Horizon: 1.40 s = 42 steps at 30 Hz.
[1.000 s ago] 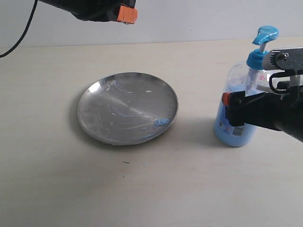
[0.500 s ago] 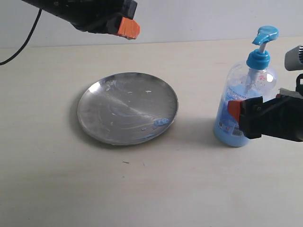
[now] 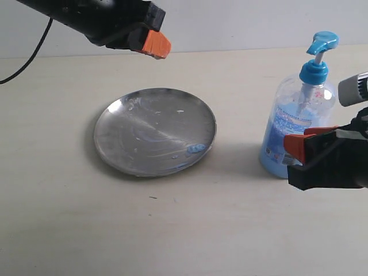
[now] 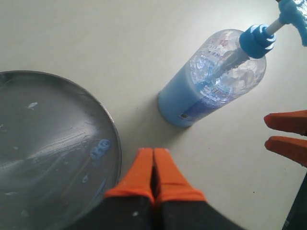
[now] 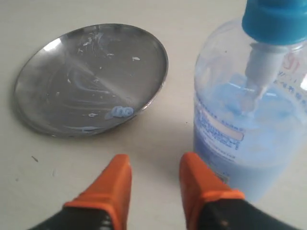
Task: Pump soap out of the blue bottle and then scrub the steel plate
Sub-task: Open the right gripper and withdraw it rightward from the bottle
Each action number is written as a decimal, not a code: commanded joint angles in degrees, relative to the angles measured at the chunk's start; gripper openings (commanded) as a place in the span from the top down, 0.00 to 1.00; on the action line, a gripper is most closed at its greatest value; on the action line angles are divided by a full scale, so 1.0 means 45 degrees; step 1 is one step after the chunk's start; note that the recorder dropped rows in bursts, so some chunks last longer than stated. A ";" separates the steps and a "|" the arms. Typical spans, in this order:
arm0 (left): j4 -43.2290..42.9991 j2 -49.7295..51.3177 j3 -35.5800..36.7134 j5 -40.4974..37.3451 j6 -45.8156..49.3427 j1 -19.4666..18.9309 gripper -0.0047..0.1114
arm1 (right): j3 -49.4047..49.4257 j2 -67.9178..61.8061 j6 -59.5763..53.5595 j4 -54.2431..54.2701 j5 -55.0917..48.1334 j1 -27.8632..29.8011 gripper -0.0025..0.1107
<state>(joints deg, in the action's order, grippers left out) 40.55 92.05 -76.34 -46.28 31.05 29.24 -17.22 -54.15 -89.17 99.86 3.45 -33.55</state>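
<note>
steel plate [image 3: 144, 123] grey, bottle [image 3: 296, 123] blue (fingers [image 5: 108, 187] orange)

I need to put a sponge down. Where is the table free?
The table is bare on the exterior camera's side of the steel plate, and in the strip between plate and blue bottle. It is crowded by the bottle, where the right jaws hang open.
</note>
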 commanded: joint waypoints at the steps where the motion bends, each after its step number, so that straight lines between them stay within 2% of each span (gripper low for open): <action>1: 0.0083 -0.0103 -0.0055 -0.0055 -0.0095 -0.0030 0.96 | 0.0046 0.0027 -0.0739 0.0019 -0.0442 0.0039 0.84; 5: 0.0083 -0.0103 -0.0055 -0.0055 -0.0095 -0.0030 0.96 | 0.0046 0.0027 -0.1224 -0.0076 -0.2638 0.0039 0.97; 8: 0.0083 -0.0103 -0.0055 -0.0055 -0.0095 -0.0030 0.96 | 0.0046 -0.0002 -0.0028 -0.1802 -0.4377 0.0039 0.98; 11: 0.0083 -0.0103 -0.0055 -0.0055 -0.0095 -0.0030 0.96 | -0.0110 -0.0204 0.3230 -0.5778 -0.5716 0.0039 0.98; 16: 0.0083 -0.0103 -0.0055 -0.0030 -0.0054 -0.0030 0.96 | -0.1249 -0.0864 1.1595 -1.4697 -0.7727 0.0039 0.98; 19: 0.0083 -0.0103 -0.0055 -0.0058 -0.0054 -0.0030 0.96 | -0.2068 -0.1064 1.5824 -1.8702 -0.8634 0.0039 0.98; 23: 0.0083 -0.0103 -0.0055 -0.0083 -0.0054 -0.0030 0.96 | -0.2973 -0.1086 1.9407 -2.2293 -0.9728 0.0039 0.98; 29: 0.0083 -0.0103 -0.0055 -0.0079 -0.0026 -0.0030 0.96 | -0.3508 -0.1056 2.1067 -2.4381 -1.0048 0.0039 0.98; 42: -0.1039 -0.0079 0.0313 -0.0073 0.0283 -0.0030 0.96 | -0.3484 0.2072 2.1757 -2.5745 -0.8908 0.0039 0.98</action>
<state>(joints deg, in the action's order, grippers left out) 37.28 92.05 -76.09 -46.65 31.16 29.24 -32.43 -48.82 7.33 -13.88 -37.78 -33.55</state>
